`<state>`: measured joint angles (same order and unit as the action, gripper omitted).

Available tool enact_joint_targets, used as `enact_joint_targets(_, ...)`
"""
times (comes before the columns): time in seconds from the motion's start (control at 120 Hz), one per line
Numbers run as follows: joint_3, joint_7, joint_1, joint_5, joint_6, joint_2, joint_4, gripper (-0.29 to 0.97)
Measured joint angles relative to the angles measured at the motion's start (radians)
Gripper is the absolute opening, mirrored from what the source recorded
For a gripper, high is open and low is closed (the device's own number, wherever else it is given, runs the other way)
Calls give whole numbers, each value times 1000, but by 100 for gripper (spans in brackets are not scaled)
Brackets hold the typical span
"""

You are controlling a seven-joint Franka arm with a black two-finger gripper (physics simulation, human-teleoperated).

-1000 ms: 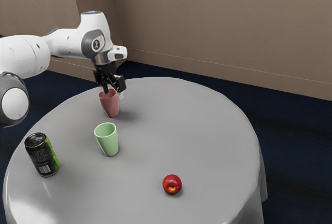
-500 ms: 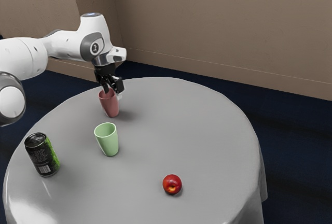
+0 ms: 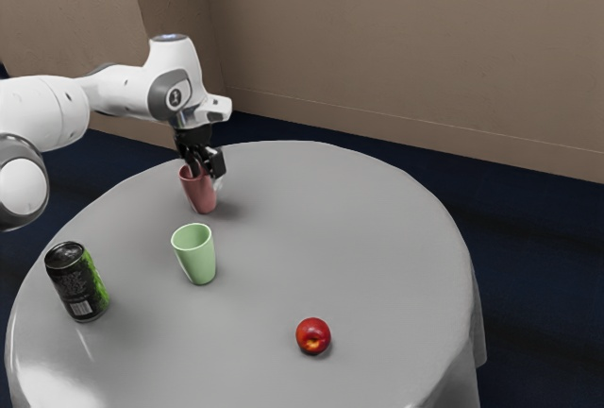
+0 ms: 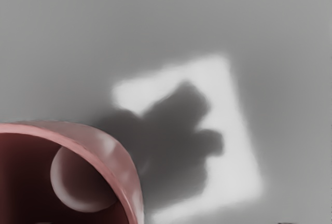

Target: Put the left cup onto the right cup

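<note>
Two cups: pink cup (image 3: 199, 195), green cup (image 3: 194, 255); one can (image 3: 77, 282) near the left edge; one apple (image 3: 313, 335). Gripper (image 3: 200, 170) at the pink rim, grip unreadable; table (image 3: 396, 229) open at right.

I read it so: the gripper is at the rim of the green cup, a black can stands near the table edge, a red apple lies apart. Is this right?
Not quite: the gripper is at the rim of the pink cup; the green cup stands free. The exterior view shows it. The can and the apple are as you say.
</note>
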<state>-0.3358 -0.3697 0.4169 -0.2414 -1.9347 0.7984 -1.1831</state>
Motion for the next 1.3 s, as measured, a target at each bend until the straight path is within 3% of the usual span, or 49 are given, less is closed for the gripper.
enact_joint_targets(0.533, -10, -10, 6, -16, -4, 14, 15, 44)
enact_joint_targets(1.3, -3, -3, 8, -15, -3, 19, 15, 5)
